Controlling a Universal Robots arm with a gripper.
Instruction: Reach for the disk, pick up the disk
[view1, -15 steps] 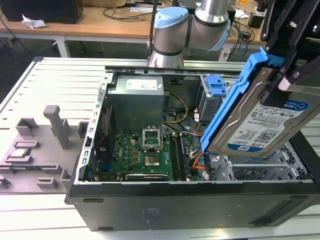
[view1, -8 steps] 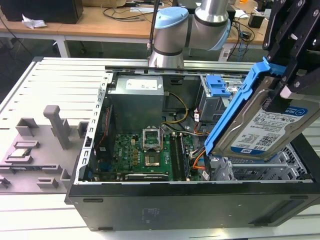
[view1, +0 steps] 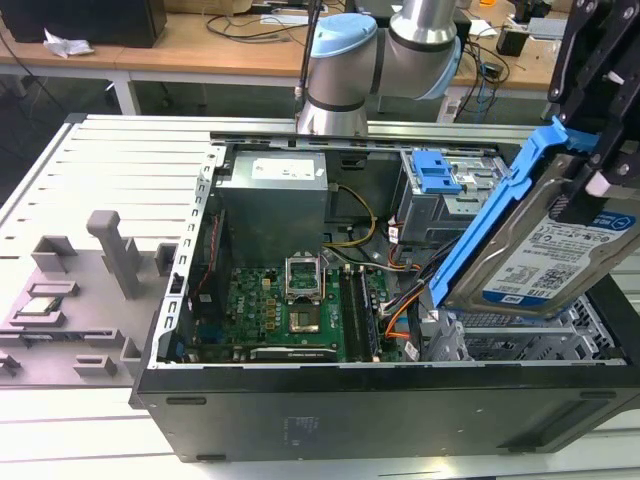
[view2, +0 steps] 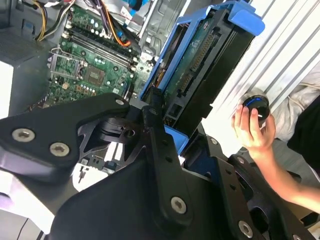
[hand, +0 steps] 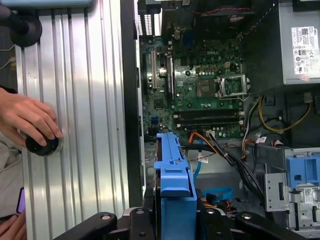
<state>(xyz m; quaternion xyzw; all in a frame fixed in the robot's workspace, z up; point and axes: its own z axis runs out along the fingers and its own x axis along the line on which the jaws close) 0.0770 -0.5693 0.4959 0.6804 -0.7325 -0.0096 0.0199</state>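
The disk (view1: 548, 258), a silver hard drive with a white-and-blue label and blue side rails, hangs tilted above the open computer case (view1: 380, 410) at the exterior view's right. My gripper (view1: 592, 185) is shut on its upper end, with the black fingers clamping both sides. In the second wrist view the disk (view2: 207, 65) shows its underside circuit board and blue rail just beyond the fingers (view2: 152, 107). In the first wrist view the disk's blue rail (hand: 174, 180) stands edge-on between the gripper's black links (hand: 175, 222), above the case's drive bay.
Inside the case lie a green motherboard (view1: 290, 305), a grey metal box (view1: 272, 200), a blue latch bracket (view1: 437, 172) and loose orange and black cables (hand: 220, 150). A person's hand (hand: 27, 117) rests on a black knob (hand: 42, 145) on the ribbed metal table. Grey fixtures (view1: 115, 250) stand at the exterior view's left.
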